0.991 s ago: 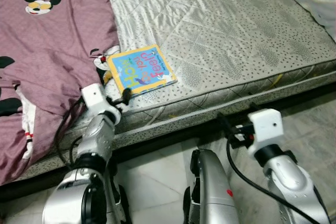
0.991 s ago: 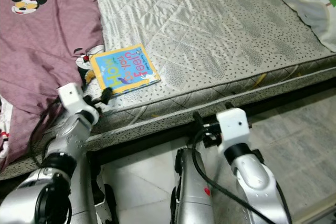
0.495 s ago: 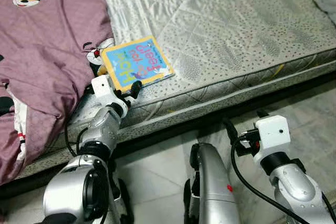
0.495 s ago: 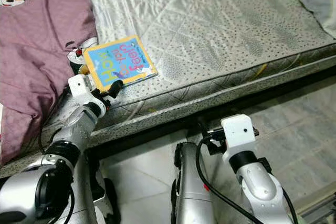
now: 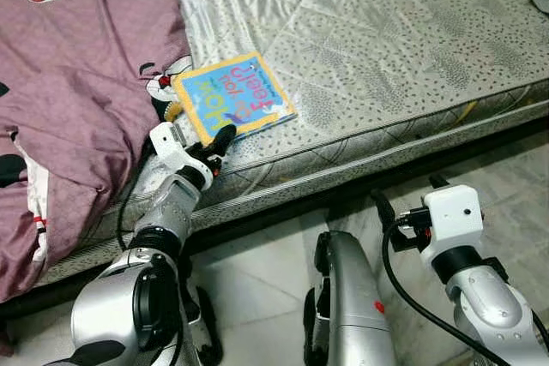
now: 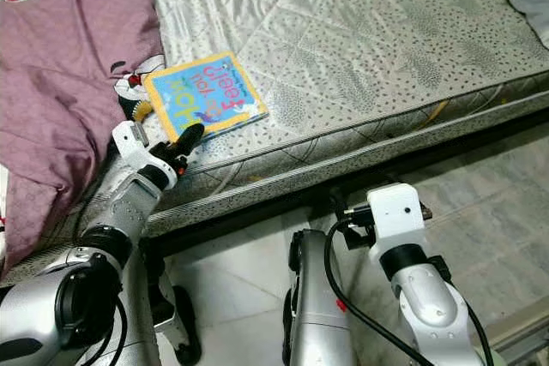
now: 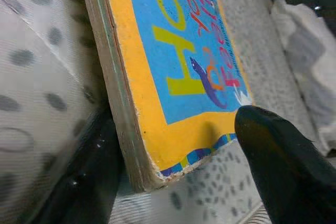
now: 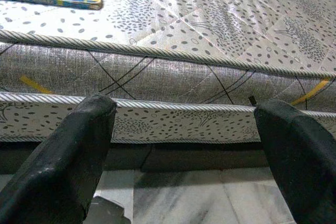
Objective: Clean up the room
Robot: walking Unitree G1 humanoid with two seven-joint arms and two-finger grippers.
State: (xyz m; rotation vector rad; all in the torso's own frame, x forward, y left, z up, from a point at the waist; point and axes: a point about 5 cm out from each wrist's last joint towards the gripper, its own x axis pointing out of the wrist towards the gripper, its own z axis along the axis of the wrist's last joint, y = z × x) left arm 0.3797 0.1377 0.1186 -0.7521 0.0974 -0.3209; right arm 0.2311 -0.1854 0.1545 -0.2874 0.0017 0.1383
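A square children's board book [image 5: 233, 106] with a yellow border and blue cover lies flat on the grey mattress [image 5: 386, 57], near its front edge and beside the blanket. My left gripper [image 5: 208, 147] is open at the book's near corner. In the left wrist view one black finger [image 7: 89, 177] sits against the book's [image 7: 178, 51] thick edge and the other finger [image 7: 278, 156] hovers over the cover. My right gripper [image 8: 186, 106] is open and holds nothing. It hangs low in front of the mattress side, above the floor.
A purple cartoon-mouse blanket [image 5: 77, 83] covers the left of the bed and touches the book's far-left corner. A dark bed frame [image 5: 283, 212] runs under the mattress. Pale marble tiles [image 5: 257, 289] lie below, with my silver leg [image 5: 347, 297] between the arms.
My left gripper has reached forward from the mattress edge to the book's near corner, and its fingers now straddle that corner. The right arm has barely moved. The camera has shifted slightly.
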